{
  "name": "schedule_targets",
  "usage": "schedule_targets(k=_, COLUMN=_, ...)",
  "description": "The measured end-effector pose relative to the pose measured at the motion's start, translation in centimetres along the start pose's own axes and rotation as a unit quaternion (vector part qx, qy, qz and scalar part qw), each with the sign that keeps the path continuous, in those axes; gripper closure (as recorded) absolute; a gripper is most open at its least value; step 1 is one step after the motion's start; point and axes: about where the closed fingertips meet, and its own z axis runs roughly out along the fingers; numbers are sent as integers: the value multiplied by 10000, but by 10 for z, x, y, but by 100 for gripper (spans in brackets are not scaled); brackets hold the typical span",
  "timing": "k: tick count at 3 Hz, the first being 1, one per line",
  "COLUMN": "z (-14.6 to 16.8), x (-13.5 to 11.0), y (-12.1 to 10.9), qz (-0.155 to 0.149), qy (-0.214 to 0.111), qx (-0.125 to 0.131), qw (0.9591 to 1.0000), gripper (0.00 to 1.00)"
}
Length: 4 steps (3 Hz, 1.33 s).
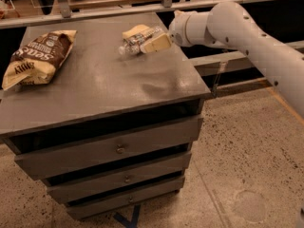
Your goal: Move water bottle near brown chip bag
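The water bottle (133, 45) lies on its side at the back right of the grey cabinet top (104, 84), its cap end pointing left. A pale yellow sponge-like wedge (133, 31) lies just behind it. My gripper (152, 42) reaches in from the right on the white arm (237, 27) and is right at the bottle's right end, with its cream tip in front of the bottle. The brown chip bag (37, 56) lies flat at the far left of the top, well apart from the bottle.
The top belongs to a grey drawer cabinet (118, 148) with three drawers, standing on a speckled floor (247, 151). A shelf rail (142, 6) runs behind it, and a dark lower shelf (228, 61) lies to the right under my arm.
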Motion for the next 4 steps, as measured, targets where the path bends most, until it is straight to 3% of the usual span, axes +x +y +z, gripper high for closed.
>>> schedule_targets(k=1, z=20, x=-6, y=16, qz=-92, qy=-171, qx=-166, qw=9997, gripper=0)
schedule_targets(k=2, z=40, x=-10, y=28, qz=-385, qy=-211, qx=-341, qw=9985, gripper=0)
schedule_targets(k=3, z=47, x=-11, y=35, qz=-1103, qy=-143, qx=-322, qw=9933, gripper=0)
schedule_targets(k=4, z=41, x=-11, y=38, qz=-1725, qy=-201, qx=-69, qw=9848, gripper=0)
